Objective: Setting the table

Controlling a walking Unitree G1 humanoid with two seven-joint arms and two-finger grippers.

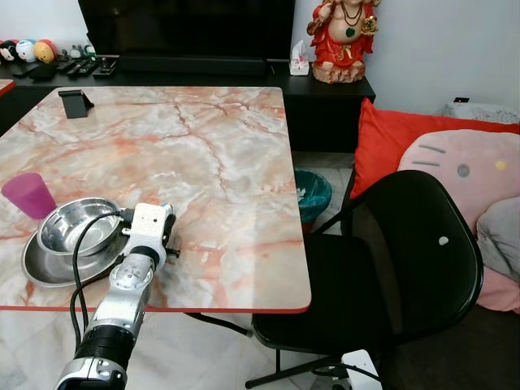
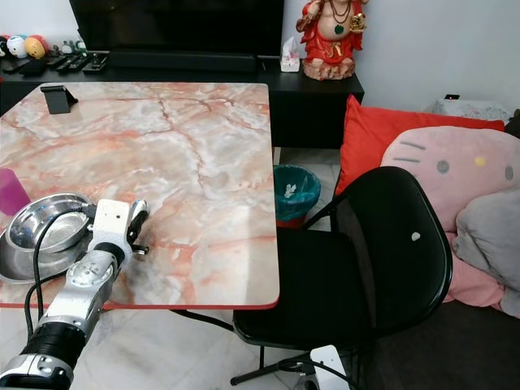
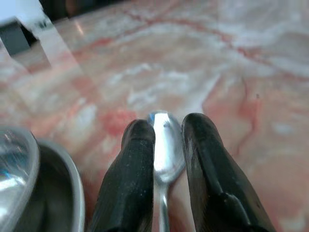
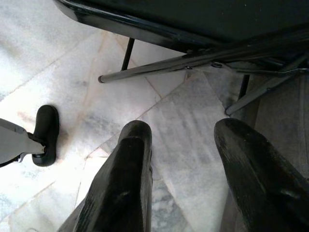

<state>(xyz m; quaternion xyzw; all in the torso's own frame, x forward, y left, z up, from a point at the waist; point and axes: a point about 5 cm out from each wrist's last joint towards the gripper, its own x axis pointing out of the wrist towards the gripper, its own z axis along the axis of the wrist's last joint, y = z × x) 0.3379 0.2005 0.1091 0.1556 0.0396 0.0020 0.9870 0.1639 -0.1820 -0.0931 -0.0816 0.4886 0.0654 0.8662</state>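
Note:
A steel bowl (image 1: 77,226) sits in a steel plate (image 1: 49,272) at the near left corner of the marble table (image 1: 219,162), with a purple cup (image 1: 28,195) just behind them. My left gripper (image 1: 171,240) is low over the tabletop, right beside the plate's right rim. In the left wrist view its fingers (image 3: 133,159) are shut on a silver spoon (image 3: 165,150), whose bowl end pokes out past the fingertips. My right gripper (image 4: 183,133) hangs open over the tiled floor by the chair's legs, holding nothing.
A black chair (image 1: 406,260) stands at the table's right side. A black phone stand (image 1: 75,101) is at the far left of the tabletop. A teal bin (image 1: 313,195) and a red cushion (image 1: 390,146) lie beyond the chair.

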